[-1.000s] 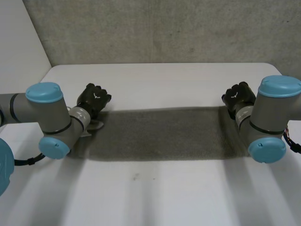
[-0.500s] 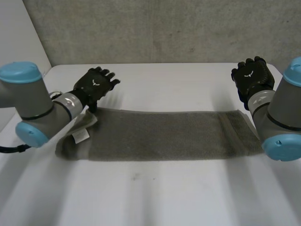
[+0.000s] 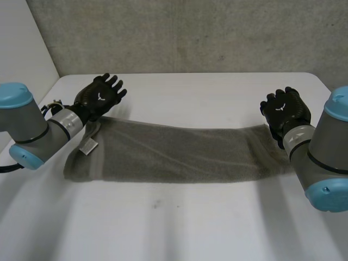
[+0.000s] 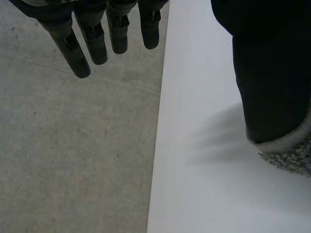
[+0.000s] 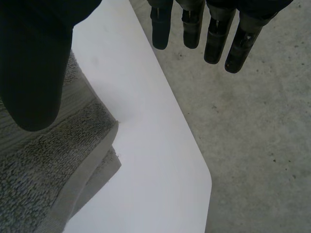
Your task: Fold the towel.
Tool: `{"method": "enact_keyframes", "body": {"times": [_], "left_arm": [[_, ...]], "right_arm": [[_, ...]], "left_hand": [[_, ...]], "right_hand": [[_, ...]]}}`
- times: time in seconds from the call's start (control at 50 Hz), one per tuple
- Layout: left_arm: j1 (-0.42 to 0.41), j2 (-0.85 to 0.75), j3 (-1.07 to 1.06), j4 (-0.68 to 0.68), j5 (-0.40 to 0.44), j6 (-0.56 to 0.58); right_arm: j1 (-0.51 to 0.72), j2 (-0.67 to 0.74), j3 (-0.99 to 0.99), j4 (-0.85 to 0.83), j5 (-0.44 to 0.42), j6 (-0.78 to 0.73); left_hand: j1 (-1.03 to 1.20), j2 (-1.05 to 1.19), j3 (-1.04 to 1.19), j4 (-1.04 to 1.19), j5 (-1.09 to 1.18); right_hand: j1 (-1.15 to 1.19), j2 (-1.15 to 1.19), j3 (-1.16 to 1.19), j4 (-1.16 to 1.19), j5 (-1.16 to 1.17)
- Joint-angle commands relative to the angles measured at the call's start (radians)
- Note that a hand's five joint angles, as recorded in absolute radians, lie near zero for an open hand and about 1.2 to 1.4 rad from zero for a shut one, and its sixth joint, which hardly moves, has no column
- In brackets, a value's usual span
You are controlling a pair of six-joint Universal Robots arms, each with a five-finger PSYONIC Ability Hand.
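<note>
Towel: you could see the grey towel (image 3: 174, 157) lying on the white table (image 3: 190, 228) as a long band, from near the left edge to near the right edge, with its far left corner raised off the table at the left hand. At its right end the right wrist view showed you two layers, one on the other (image 5: 73, 160).
Label: a small white tag (image 3: 88, 145) lay on the towel's left end, near the left edge of the table.
Left hand: the left hand (image 3: 98, 98) was over the far left corner of the towel, towards the far left corner of the table.
Left fingers: in the left wrist view you saw its fingers (image 4: 95, 39) straight and spread, released, holding nothing. They reached out past the table edge, over the grey floor (image 4: 73, 145). The thumb was just above a towel corner (image 4: 289, 158); I cannot tell if it touched the cloth.
Right hand: the right hand (image 3: 285, 111) was at the far right corner of the towel, near the right edge of the table.
Right fingers: in the right wrist view its fingers (image 5: 214, 34) were also straight and released, out beyond the table corner. The thumb hung over the towel without closing on it.
</note>
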Motion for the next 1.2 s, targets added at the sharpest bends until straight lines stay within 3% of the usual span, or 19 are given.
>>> {"method": "enact_keyframes", "body": {"times": [0.02,0.1,0.2,0.42,0.46,0.56,0.7,0.8,0.86,0.9,0.94,1.06,1.12,1.2], "left_arm": [[-0.005,0.004,-0.032,0.003,0.001,0.007],[-0.008,0.017,-0.040,-0.032,0.000,-0.038],[-0.008,0.037,-0.029,-0.158,0.007,-0.215],[-0.006,0.040,-0.006,-0.233,0.007,-0.335],[-0.006,0.040,0.006,-0.282,0.033,-0.476],[-0.006,0.031,0.012,-0.271,0.033,-0.584],[-0.005,0.017,0.005,-0.247,0.014,-0.513],[-0.005,0.015,0.012,-0.241,-0.035,-0.284],[-0.002,0.009,0.022,-0.228,-0.060,-0.216],[-0.002,0.001,0.026,-0.205,-0.092,-0.148],[-0.002,-0.006,0.023,-0.114,-0.179,-0.031],[-0.005,0.006,-0.003,-0.106,-0.189,-0.062],[-0.014,0.035,-0.029,-0.130,-0.181,-0.147],[-0.017,0.119,-0.081,-0.161,-0.151,-0.345]], "right_arm": [[-0.010,-0.014,0.025,0.002,-0.003,0.002],[-0.011,-0.014,0.030,0.000,-0.003,0.003],[-0.007,-0.015,0.031,0.000,-0.004,0.003],[-0.001,-0.014,0.046,0.000,-0.009,0.011],[-0.001,-0.014,0.046,0.000,-0.011,0.011],[-0.001,-0.012,0.051,0.000,-0.009,0.011],[-0.011,-0.012,0.066,-0.001,-0.021,0.011],[-0.013,-0.012,0.066,-0.001,-0.023,0.008],[-0.010,-0.012,0.066,-0.001,-0.023,0.005],[-0.004,-0.011,0.068,-0.001,-0.023,0.005],[-0.002,-0.011,0.068,-0.001,-0.023,0.006],[-0.002,-0.011,0.073,-0.001,-0.023,0.008],[-0.002,-0.011,0.073,-0.001,-0.023,0.008],[-0.005,-0.005,0.077,-0.003,-0.024,0.005]], "left_hand": [[0.041,0.038,0.038,0.039,0.036],[0.041,0.038,0.038,0.039,0.036],[0.038,0.035,0.035,0.036,0.033],[0.026,0.023,0.024,0.024,0.022],[0.017,0.014,0.015,0.015,0.013],[0.029,0.026,0.027,0.027,0.025],[0.070,0.067,0.068,0.068,0.066],[0.126,0.123,0.123,0.124,0.121],[0.149,0.147,0.147,0.147,0.145],[0.149,0.147,0.147,0.147,0.145],[0.149,0.147,0.147,0.147,0.145],[0.140,0.138,0.138,0.138,0.136],[0.140,0.138,0.138,0.138,0.136],[0.132,0.129,0.129,0.130,0.127]], "right_hand": [[-0.036,-0.058,-0.040,-0.059,-0.075],[-0.036,-0.058,-0.040,-0.059,-0.075],[-0.036,-0.058,-0.040,-0.059,-0.075],[-0.036,-0.058,-0.040,-0.059,-0.075],[-0.036,-0.058,-0.040,-0.059,-0.075],[-0.036,-0.058,-0.040,-0.059,-0.075],[-0.036,-0.058,-0.040,-0.059,-0.075],[-0.036,-0.058,-0.040,-0.059,-0.075],[-0.036,-0.058,-0.040,-0.059,-0.075],[-0.036,-0.058,-0.040,-0.059,-0.075],[-0.036,-0.058,-0.040,-0.059,-0.075],[-0.036,-0.058,-0.040,-0.059,-0.075],[-0.036,-0.058,-0.040,-0.059,-0.075],[-0.036,-0.058,-0.040,-0.059,-0.075]]}}
